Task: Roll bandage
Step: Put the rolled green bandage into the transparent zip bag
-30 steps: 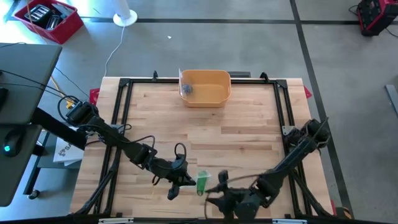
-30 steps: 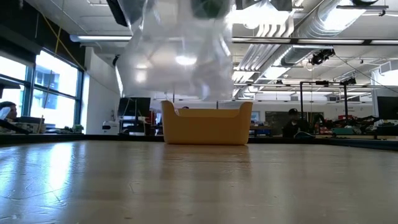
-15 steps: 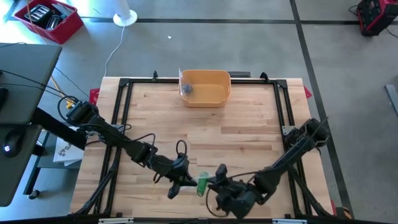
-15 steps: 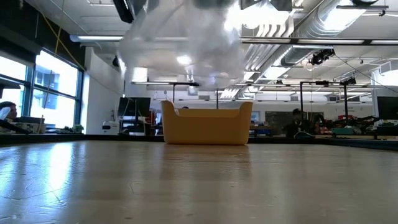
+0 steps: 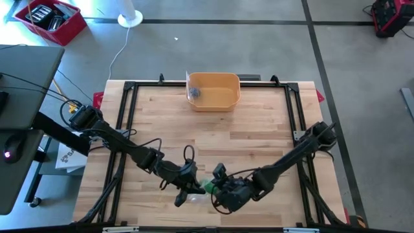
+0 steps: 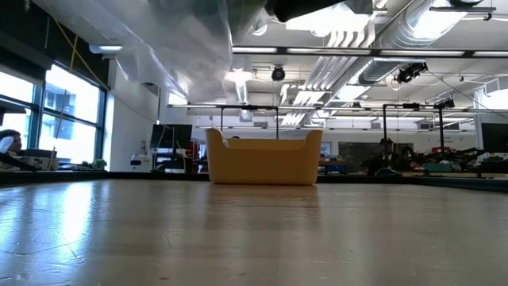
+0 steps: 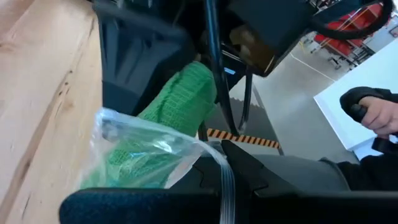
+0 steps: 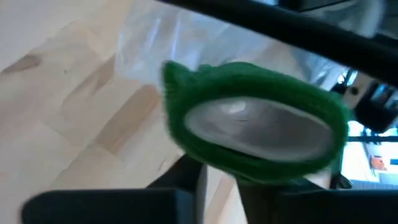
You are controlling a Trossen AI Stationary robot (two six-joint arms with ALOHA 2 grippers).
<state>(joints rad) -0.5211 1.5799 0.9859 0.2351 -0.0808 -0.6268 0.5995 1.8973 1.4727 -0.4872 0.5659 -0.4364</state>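
Bright, even ceiling light — right wrist view motion-blurred, low view's near plastic defocused.

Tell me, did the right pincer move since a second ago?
Yes. In the high view the right pincer moved away from the table's near edge, toward the far side.

No text, label, brand or number can be read anywhere.

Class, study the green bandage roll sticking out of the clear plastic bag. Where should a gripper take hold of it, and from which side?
Grip the bare end of the green bandage roll, where it pokes out of the clear plastic bag that the left gripper holds. Come from the right gripper's side, facing the bag's mouth: the roll's end looks squashed to an oval, so pinching across its short width probably suits best.
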